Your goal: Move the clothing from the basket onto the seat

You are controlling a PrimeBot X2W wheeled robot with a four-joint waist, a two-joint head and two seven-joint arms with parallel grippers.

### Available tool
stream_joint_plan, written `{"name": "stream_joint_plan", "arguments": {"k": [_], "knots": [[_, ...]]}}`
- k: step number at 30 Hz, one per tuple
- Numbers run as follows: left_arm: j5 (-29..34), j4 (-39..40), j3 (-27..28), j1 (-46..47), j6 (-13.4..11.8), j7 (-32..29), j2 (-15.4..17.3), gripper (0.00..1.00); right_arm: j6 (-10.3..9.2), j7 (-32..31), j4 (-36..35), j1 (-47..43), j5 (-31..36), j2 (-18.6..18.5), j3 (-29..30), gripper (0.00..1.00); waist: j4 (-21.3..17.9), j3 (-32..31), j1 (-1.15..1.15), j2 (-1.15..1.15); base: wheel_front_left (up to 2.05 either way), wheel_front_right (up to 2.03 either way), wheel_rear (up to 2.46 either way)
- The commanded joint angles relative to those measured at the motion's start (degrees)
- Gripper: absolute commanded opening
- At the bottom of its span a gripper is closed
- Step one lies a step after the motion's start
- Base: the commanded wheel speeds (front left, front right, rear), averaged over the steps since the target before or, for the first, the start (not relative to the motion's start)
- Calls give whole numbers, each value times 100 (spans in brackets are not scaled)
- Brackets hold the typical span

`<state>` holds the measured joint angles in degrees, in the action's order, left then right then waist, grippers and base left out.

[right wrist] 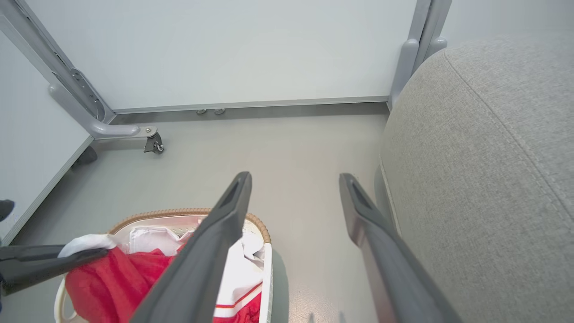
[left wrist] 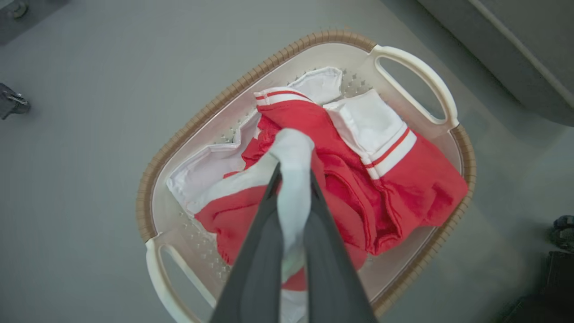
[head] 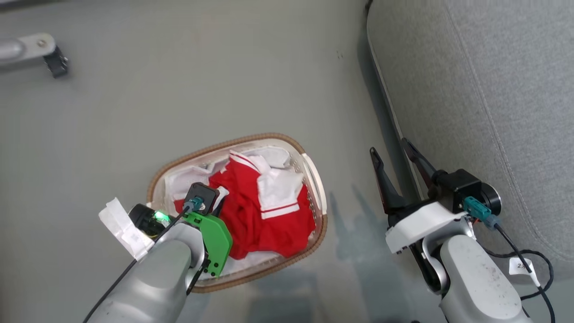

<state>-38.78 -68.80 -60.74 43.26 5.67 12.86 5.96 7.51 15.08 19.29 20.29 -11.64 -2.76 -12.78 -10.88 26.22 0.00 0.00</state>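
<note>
Smooth grey floor (head: 179,89) carries the basket (left wrist: 188,130), with the seat (head: 493,89) at 2 o'clock from it. My left gripper (left wrist: 293,172) pinches 1 white fold of the clothing (left wrist: 403,188); my right gripper (right wrist: 293,179) hangs wide, empty. That thin pinch may slip, or the tangled heap may drag the light basket. The clothing lies crumpled inside: red, white-striped.

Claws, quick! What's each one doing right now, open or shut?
Left claw: closed, pinching a white fold of the clothing over the basket.
Right claw: open, holding nothing.
</note>
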Motion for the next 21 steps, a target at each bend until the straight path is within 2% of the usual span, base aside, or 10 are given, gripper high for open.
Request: {"name": "stream_joint_plan", "arguments": {"k": [1, 6, 13, 21], "knots": [[-61, 32, 82, -110, -73, 107, -52, 0, -4, 13, 35, -144, 33, -29, 45, 100, 367, -637, 0, 0, 0, 0, 0], [-172, 392, 355, -244, -235, 242, -128, 0, -4, 13, 69, -373, 83, -28, 136, 100, 544, -1072, 0, 0, 0, 0, 0], [165, 1705, 1142, -626, -569, 237, 17, 0, -4, 13, -130, -676, 140, -27, 127, 100, 691, -1518, 0, 0, 0, 0, 0], [653, 2938, 1964, -980, -569, 235, 44, 0, -4, 13, -69, -927, 222, -27, 151, 100, 821, -1863, 0, 0, 0, 0, 0]]}}
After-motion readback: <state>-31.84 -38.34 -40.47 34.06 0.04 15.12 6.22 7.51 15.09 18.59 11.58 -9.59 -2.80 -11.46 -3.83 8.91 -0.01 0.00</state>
